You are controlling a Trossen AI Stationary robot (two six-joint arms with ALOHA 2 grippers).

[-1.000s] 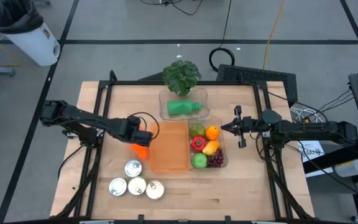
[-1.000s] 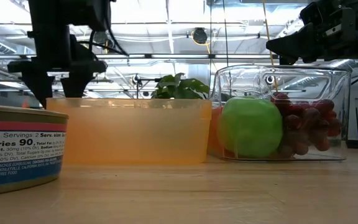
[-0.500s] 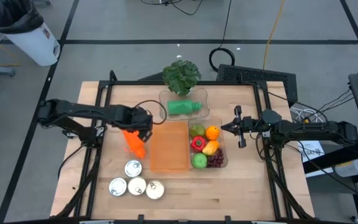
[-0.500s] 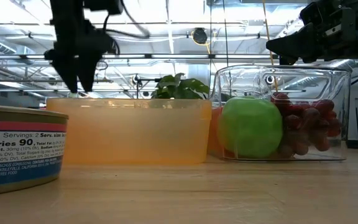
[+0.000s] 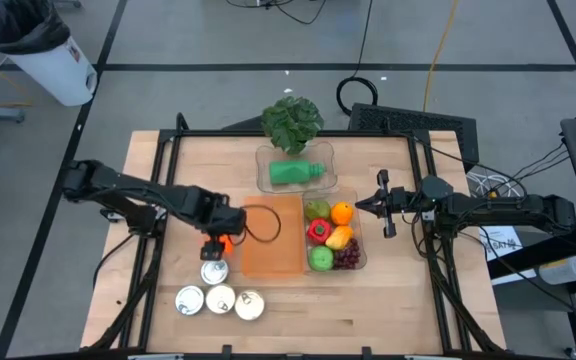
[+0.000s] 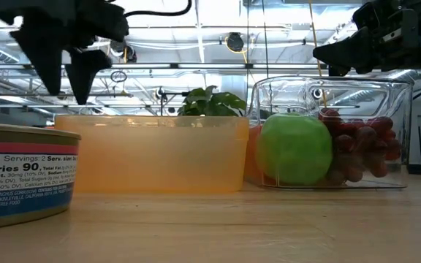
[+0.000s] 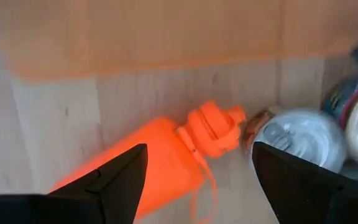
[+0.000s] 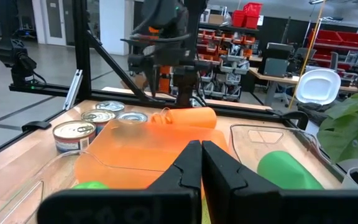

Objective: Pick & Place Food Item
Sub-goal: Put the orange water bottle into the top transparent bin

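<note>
Left wrist view gives the clearest read: left hand [image 7: 194, 180] is spread wide, both fingers apart, nothing between them, poised over the orange bottle [image 7: 160, 155]. Bottle lies on its side on the tabletop [image 7: 55, 106], cap end toward the cans [image 7: 297, 137], cap just beside the nearest can and possibly touching it; can't tell which.

High view puts left hand [image 5: 218, 222] at the left edge of the orange bin [image 5: 271, 238], with only a bit of the bottle [image 5: 225, 241] peeking out under it, above the top can [image 5: 213, 271].

To do this grab well, my read: straddle the bottle body, not the cap or its strap loop, fingers across the short axis so it can't roll. Come straight down, close only once both fingers flank the body. Watch the cans on the cap side; a skewed descent could nudge them. Bin wall is close on the other side, so keep the lift vertical before moving across.

Right hand [image 5: 383, 205] is parked right of the clear fruit bin [image 5: 360, 235], off the tabletop surface, fingers pressed together, idle.
</note>
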